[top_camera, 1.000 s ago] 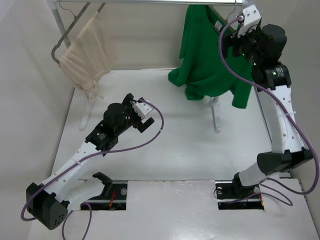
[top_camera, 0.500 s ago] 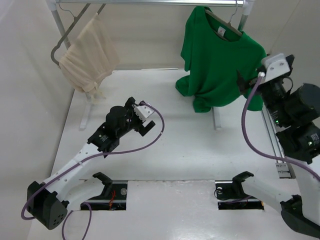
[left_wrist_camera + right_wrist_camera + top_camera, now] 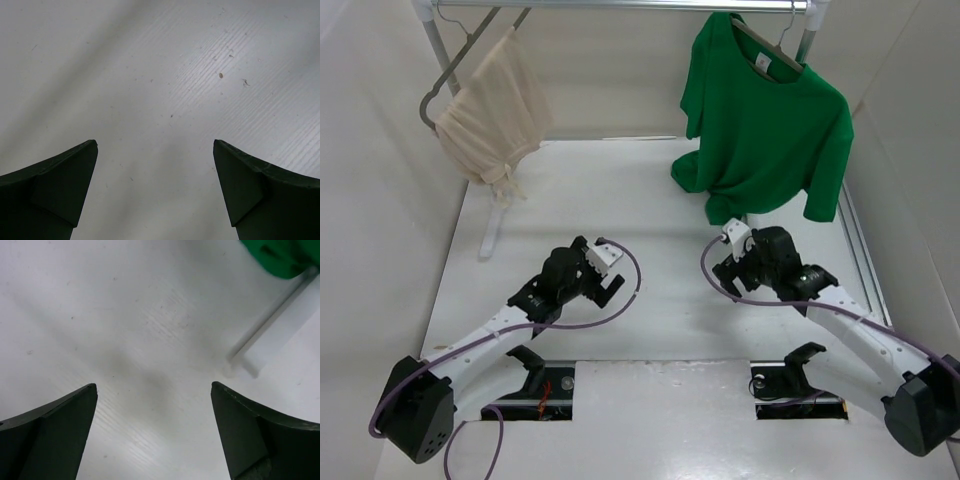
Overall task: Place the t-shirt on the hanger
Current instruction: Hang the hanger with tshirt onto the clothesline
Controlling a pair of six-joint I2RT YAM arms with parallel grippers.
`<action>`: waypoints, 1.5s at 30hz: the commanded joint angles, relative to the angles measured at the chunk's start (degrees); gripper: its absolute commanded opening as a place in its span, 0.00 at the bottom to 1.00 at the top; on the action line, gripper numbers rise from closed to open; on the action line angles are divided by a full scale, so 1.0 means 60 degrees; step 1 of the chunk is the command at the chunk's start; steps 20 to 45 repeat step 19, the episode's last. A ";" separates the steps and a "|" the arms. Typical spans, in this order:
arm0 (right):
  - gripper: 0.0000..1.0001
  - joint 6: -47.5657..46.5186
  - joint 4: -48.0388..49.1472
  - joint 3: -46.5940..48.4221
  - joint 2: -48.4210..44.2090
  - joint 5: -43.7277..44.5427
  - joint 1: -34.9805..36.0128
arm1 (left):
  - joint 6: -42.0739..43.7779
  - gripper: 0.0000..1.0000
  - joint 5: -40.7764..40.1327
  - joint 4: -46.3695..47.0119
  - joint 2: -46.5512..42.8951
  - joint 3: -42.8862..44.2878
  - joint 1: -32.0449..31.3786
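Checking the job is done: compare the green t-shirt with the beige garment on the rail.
The t-shirt is bright green; the beige garment is pale. The t-shirt hangs spread across its hanger at the right; the beige garment bunches on a tilted grey hanger at the left. Both hang from the rail.

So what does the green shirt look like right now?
The t-shirt is plain bright green cloth with short sleeves and a round neck. It hangs on the hanger, whose hook goes over the rail at the back of the table. It droops a little crooked, and its bottom edge is bunched and uneven. A small tag shows inside the neck.
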 commanded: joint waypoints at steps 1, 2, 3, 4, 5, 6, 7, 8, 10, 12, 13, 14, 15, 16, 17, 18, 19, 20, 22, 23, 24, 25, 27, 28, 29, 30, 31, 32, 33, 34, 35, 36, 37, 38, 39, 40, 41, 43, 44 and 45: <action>1.00 0.1055 0.1694 -0.0471 -0.0564 -0.0257 0.0092 | -0.0341 1.00 -0.0069 0.1313 -0.0344 -0.0110 -0.0031; 1.00 0.1142 0.1694 -0.0561 -0.0564 -0.0023 0.0092 | -0.0340 1.00 -0.0069 0.1417 -0.0344 -0.0197 -0.0031; 1.00 0.1143 0.1592 -0.0663 -0.0564 0.0240 0.0092 | -0.0340 1.00 -0.0069 0.1563 -0.0344 -0.0198 -0.0031; 1.00 0.1143 0.1591 -0.0751 -0.0564 0.0243 0.0005 | -0.0470 1.00 -0.0156 0.1680 -0.0344 -0.0488 -0.0031; 1.00 0.1143 0.1591 -0.0839 -0.0477 0.0243 0.0004 | -0.0573 1.00 -0.0157 0.1899 -0.0344 -0.0593 -0.0031; 1.00 0.1143 0.1591 -0.0956 -0.0476 0.0243 0.0004 | -0.0574 1.00 0.0119 0.1901 -0.0344 -0.0594 -0.0031; 1.00 0.1143 0.1591 -0.0957 -0.0476 0.0127 0.0004 | -0.0574 1.00 0.0238 0.1988 -0.0344 -0.0681 -0.0031; 1.00 0.1143 0.1591 -0.1073 -0.0389 0.0126 0.0004 | -0.0574 1.00 0.0239 0.2076 -0.0344 -0.0682 -0.0031; 1.00 0.1143 0.1707 -0.1206 -0.0388 0.0039 0.0004 | -0.0676 1.00 0.0341 0.2222 -0.0344 -0.0783 -0.0031; 1.00 0.1143 0.1796 -0.1294 -0.0388 0.0038 0.0004 | -0.0677 1.00 0.0341 0.2340 -0.0344 -0.0887 -0.0031; 1.00 0.1143 0.1796 -0.1294 -0.0388 0.0038 0.0004 | -0.0677 1.00 0.0341 0.2341 -0.0344 -0.0887 -0.0031; 1.00 0.1143 0.1796 -0.1381 -0.0388 0.0038 0.0004 | -0.0677 1.00 0.0341 0.2428 -0.0344 -0.0887 -0.0031; 1.00 0.1143 0.1796 -0.1382 -0.0388 0.0038 0.0004 | -0.0677 1.00 0.0341 0.2428 -0.0344 -0.0887 -0.0031; 1.00 0.1143 0.1796 -0.1382 -0.0388 0.0038 0.0004 | -0.0677 1.00 0.0341 0.2428 -0.0344 -0.0988 -0.0031; 1.00 0.1143 0.1796 -0.1382 -0.0388 0.0038 0.0004 | -0.0677 1.00 0.0341 0.2530 -0.0344 -0.0989 -0.0031; 1.00 0.1143 0.1796 -0.1382 -0.0475 0.0038 0.0004 | -0.0677 1.00 0.0341 0.2531 -0.0431 -0.0989 -0.0031; 1.00 0.1042 0.1796 -0.1382 -0.0476 0.0038 0.0004 | -0.0677 1.00 0.0341 0.2618 -0.0432 -0.1076 -0.0031; 1.00 0.1042 0.1796 -0.1382 -0.0476 0.0038 0.0004 | -0.0677 1.00 0.0341 0.2618 -0.0432 -0.1076 -0.0031; 1.00 0.1042 0.1796 -0.1382 -0.0476 0.0038 0.0004 | -0.0677 1.00 0.0341 0.2618 -0.0432 -0.1076 -0.0031; 1.00 0.1042 0.1796 -0.1382 -0.0476 0.0038 0.0004 | -0.0677 1.00 0.0341 0.2618 -0.0432 -0.1076 -0.0031; 1.00 0.1042 0.1796 -0.1382 -0.0476 0.0038 0.0004 | -0.0677 1.00 0.0341 0.2618 -0.0432 -0.1076 -0.0031; 1.00 0.1042 0.1796 -0.1382 -0.0476 0.0038 0.0004 | -0.0677 1.00 0.0341 0.2618 -0.0432 -0.1076 -0.0031; 1.00 0.1042 0.1796 -0.1382 -0.0476 0.0038 0.0004 | -0.0677 1.00 0.0341 0.2618 -0.0432 -0.1076 -0.0031; 1.00 0.1042 0.1796 -0.1382 -0.0476 0.0038 0.0004 | -0.0677 1.00 0.0341 0.2618 -0.0432 -0.1076 -0.0031; 1.00 0.1042 0.1796 -0.1382 -0.0476 0.0038 0.0004 | -0.0677 1.00 0.0341 0.2618 -0.0432 -0.1076 -0.0031; 1.00 0.1042 0.1796 -0.1382 -0.0476 0.0038 0.0004 | -0.0677 1.00 0.0341 0.2618 -0.0432 -0.1076 -0.0031; 1.00 0.1042 0.1796 -0.1382 -0.0476 0.0038 0.0004 | -0.0677 1.00 0.0341 0.2618 -0.0432 -0.1076 -0.0031; 1.00 0.1042 0.1796 -0.1382 -0.0476 0.0038 0.0004 | -0.0677 1.00 0.0341 0.2618 -0.0432 -0.1076 -0.0031; 1.00 0.1042 0.1796 -0.1382 -0.0476 0.0038 0.0004 | -0.0677 1.00 0.0341 0.2618 -0.0432 -0.1076 -0.0031; 1.00 0.1042 0.1796 -0.1382 -0.0476 0.0038 0.0004 | -0.0677 1.00 0.0341 0.2618 -0.0432 -0.1076 -0.0031; 1.00 0.1042 0.1796 -0.1382 -0.0476 0.0038 0.0004 | -0.0677 1.00 0.0341 0.2618 -0.0432 -0.1076 -0.0031; 1.00 0.1042 0.1796 -0.1382 -0.0476 0.0038 0.0004 | -0.0677 1.00 0.0341 0.2618 -0.0432 -0.1076 -0.0031; 1.00 0.1042 0.1796 -0.1382 -0.0476 0.0038 0.0004 | -0.0677 1.00 0.0341 0.2618 -0.0432 -0.1076 -0.0031; 1.00 0.1042 0.1796 -0.1382 -0.0476 0.0038 0.0004 | -0.0677 1.00 0.0341 0.2618 -0.0432 -0.1076 -0.0031; 1.00 0.1042 0.1796 -0.1382 -0.0476 0.0038 0.0004 | -0.0677 1.00 0.0341 0.2618 -0.0432 -0.1076 -0.0031; 1.00 0.1042 0.1796 -0.1382 -0.0476 0.0038 0.0004 | -0.0677 1.00 0.0341 0.2618 -0.0432 -0.1076 -0.0031; 1.00 0.1042 0.1796 -0.1382 -0.0476 0.0038 0.0004 | -0.0677 1.00 0.0341 0.2618 -0.0432 -0.1076 -0.0031; 1.00 0.1042 0.1796 -0.1382 -0.0476 0.0038 0.0004 | -0.0677 1.00 0.0341 0.2618 -0.0432 -0.1076 -0.0031; 1.00 0.1042 0.1796 -0.1382 -0.0476 0.0038 0.0004 | -0.0677 1.00 0.0341 0.2618 -0.0432 -0.1076 -0.0031; 1.00 0.1042 0.1796 -0.1382 -0.0476 0.0038 0.0004 | -0.0677 1.00 0.0341 0.2618 -0.0432 -0.1076 -0.0031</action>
